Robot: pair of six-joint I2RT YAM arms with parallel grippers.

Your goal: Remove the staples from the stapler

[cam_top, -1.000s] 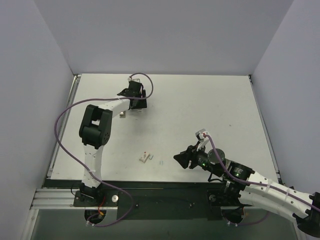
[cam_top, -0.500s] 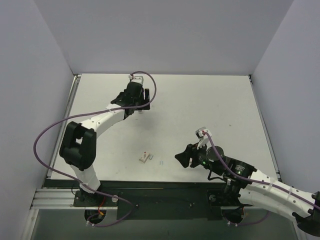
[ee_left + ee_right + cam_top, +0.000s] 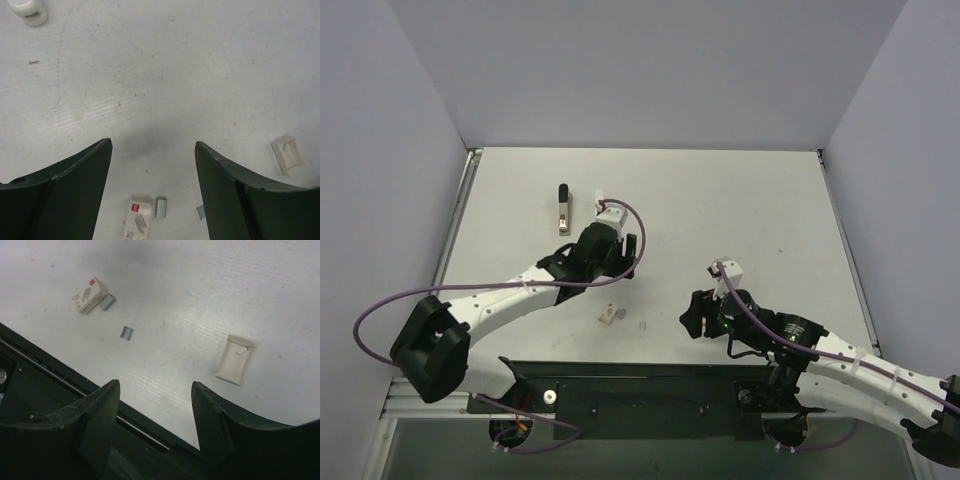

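Two staple bits [image 3: 107, 301] lie just beside the box [image 3: 90, 295] (unloading looks done). The stapler [image 3: 563, 207] lies well beyond the box. The left gripper [image 3: 152, 144] and right gripper [image 3: 155, 383] hang near the box, fingers wide, empty. Next, probably: grasp and move the box.

Pale grey walls [image 3: 650, 70] enclose a white, faintly scuffed table [image 3: 740, 200]; a dark rail [image 3: 650, 385] apparently edges its near side

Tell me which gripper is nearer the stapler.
Left. The left gripper hangs near-right of the stapler, close; the right gripper is far off near the front of the table.
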